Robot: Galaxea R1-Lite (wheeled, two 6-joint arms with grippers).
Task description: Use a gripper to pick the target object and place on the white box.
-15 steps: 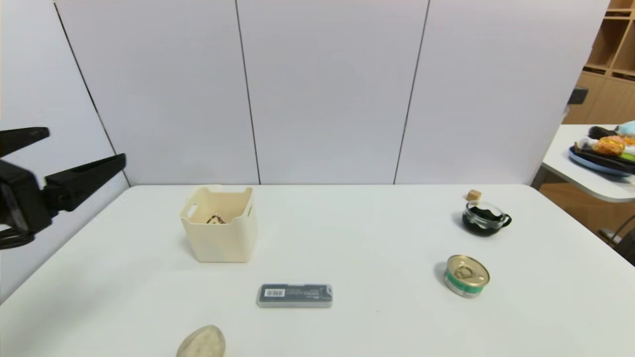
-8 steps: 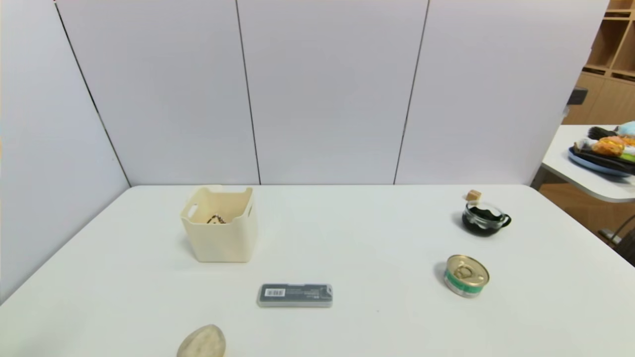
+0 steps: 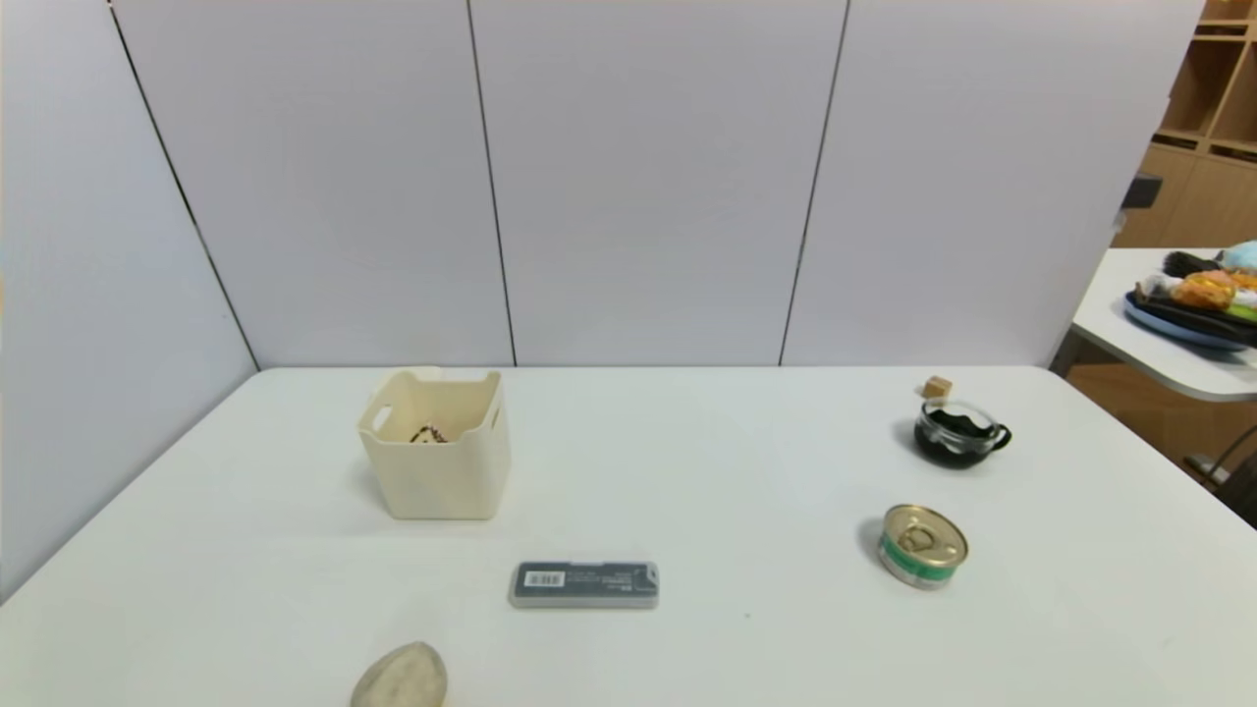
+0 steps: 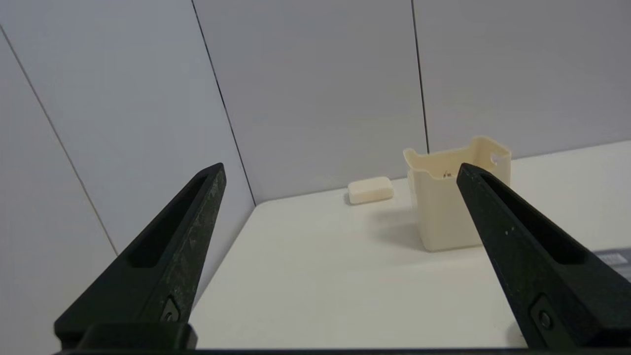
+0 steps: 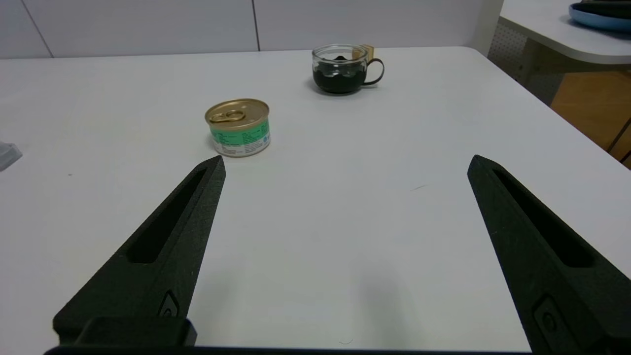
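Your target object [image 3: 426,434] lies inside the white box [image 3: 435,481], down on its floor, with only its dark top showing over the near rim. The white box stands on the desk [image 3: 687,471] toward its far left. Just in front of the box, a little to its right, you have a grey rectangular case [image 3: 583,584] lying flat, and nearer still, at the desk's front edge, a pale rounded lump [image 3: 400,679]. In the left wrist view a small cream block [image 4: 370,190] sits near the wall beyond the box.

Well apart on the right side you see a gold-lidded tin with a green label [image 3: 922,546], and behind it a glass cup of dark liquid [image 3: 957,433] with a small tan cube [image 3: 938,387] just beyond.

Your left gripper [image 4: 340,172] hangs off to the left of the box with its jaws spread wide and nothing between them. Your right gripper [image 5: 345,165] is over the desk's right side, jaws likewise wide apart, holding nothing.
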